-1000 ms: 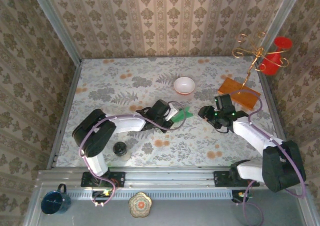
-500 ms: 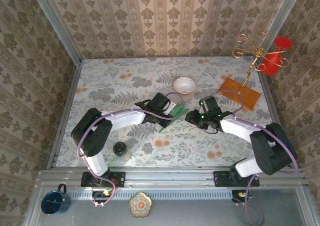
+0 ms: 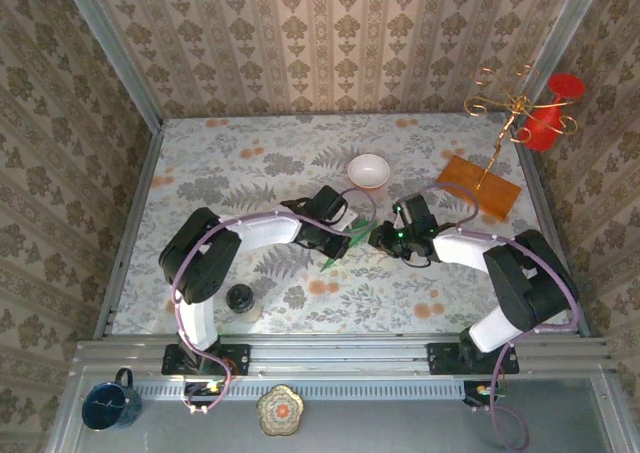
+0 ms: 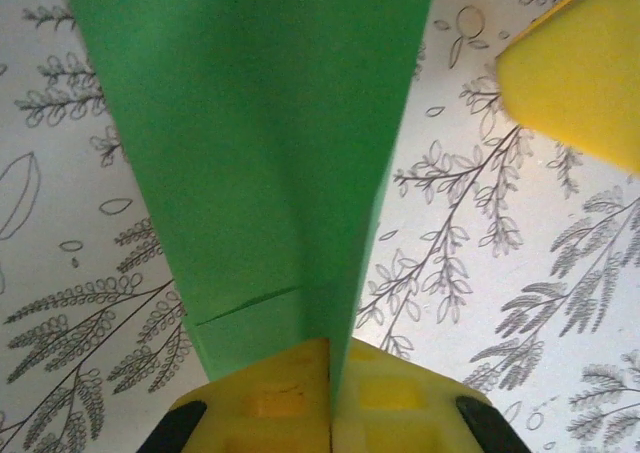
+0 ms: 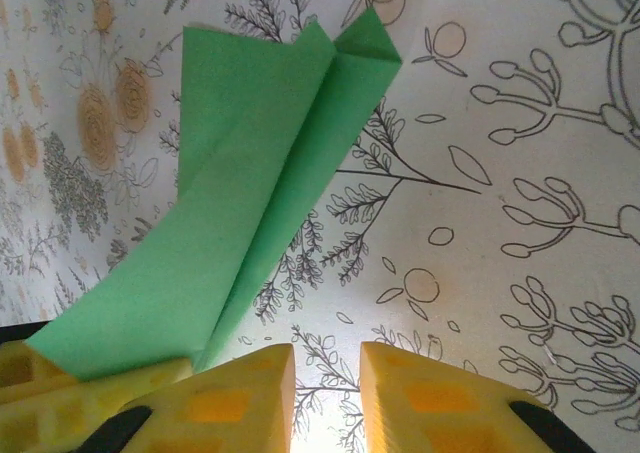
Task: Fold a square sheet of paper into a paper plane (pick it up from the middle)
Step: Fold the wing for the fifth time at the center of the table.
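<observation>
The left fingers (image 4: 270,403) are pressed together on one end of the green plane (image 4: 250,133), which stretches away from them over the counter (image 4: 500,273). The right fingers (image 5: 235,398) stand slightly apart with nothing between them, the plane just to their left.

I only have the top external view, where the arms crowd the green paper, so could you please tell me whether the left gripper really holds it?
Observer: Yes. In the left wrist view, the left gripper is shut on the paper plane along its fold.
Operator: And the right gripper?
Observer: In the right wrist view, the right gripper has its jaws slightly apart with bare table between them. The paper lies to their left.
Operator: How does the far end look?
Observer: Two folded flaps meet at a centre crease.
</observation>
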Controlling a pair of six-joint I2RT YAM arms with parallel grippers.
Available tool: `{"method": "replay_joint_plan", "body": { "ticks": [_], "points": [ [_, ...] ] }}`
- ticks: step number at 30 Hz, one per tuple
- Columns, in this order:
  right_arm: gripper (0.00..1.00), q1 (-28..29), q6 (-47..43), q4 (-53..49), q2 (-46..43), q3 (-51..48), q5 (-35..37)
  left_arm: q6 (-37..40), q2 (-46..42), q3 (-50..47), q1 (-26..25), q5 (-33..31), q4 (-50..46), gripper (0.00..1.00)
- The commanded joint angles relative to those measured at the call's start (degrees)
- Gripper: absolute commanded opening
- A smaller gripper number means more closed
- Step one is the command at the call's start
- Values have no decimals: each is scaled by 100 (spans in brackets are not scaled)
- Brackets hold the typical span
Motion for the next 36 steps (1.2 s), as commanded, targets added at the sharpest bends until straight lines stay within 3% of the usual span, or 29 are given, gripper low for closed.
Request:
{"method": "replay_joint_plan", "body": {
  "ticks": [1, 12, 20, 36],
  "points": [
    [26, 31, -81, 151, 101, 145, -113, -140, 129, 191, 89, 346, -277, 9],
    [33, 31, -270, 220, -2, -23, -116, -181, 435, 399, 195, 840, -396, 10],
    [48, 100, -371, 275, 143, 72, -222, -366, 588, 481, 318, 1304, -353, 10],
    [66, 191, -274, 437, 468, 293, -176, -481, 771, 518, 398, 1577, -315, 11]
  ]
}}
